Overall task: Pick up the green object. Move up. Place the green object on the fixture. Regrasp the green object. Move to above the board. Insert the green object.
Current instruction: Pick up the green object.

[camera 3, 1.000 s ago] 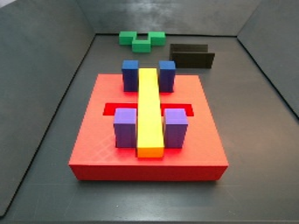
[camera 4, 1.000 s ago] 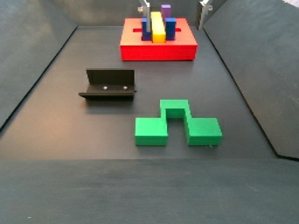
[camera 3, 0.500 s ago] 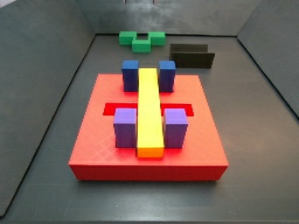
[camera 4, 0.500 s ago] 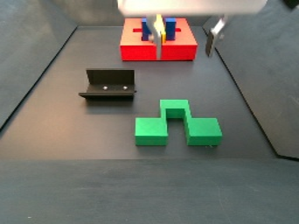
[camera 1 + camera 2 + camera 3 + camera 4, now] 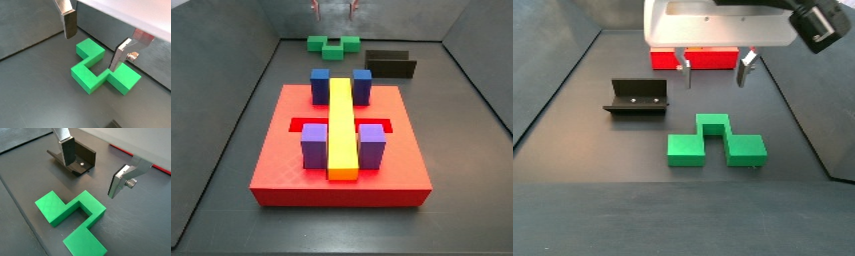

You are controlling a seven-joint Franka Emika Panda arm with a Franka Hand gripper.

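Grey matte floor [image 5: 593, 140] runs between sloped dark walls [image 5: 238, 110], and we see everything resting on it. Our hand [image 5: 714, 68] hangs above the floor with its silver fingers [image 5: 68, 22] spread wide and nothing between them, over the green block [image 5: 714, 142] but not touching it. We find the green block lying flat on the floor, apart from everything else, and in the first wrist view it sits below the gap between the fingers [image 5: 121, 180]. We see the fixture [image 5: 637, 97] upright on the floor, well apart from the block. Farther off, the red board [image 5: 341, 150] carries a yellow bar [image 5: 341, 125], blue blocks [image 5: 321, 84] and purple blocks [image 5: 314, 146].
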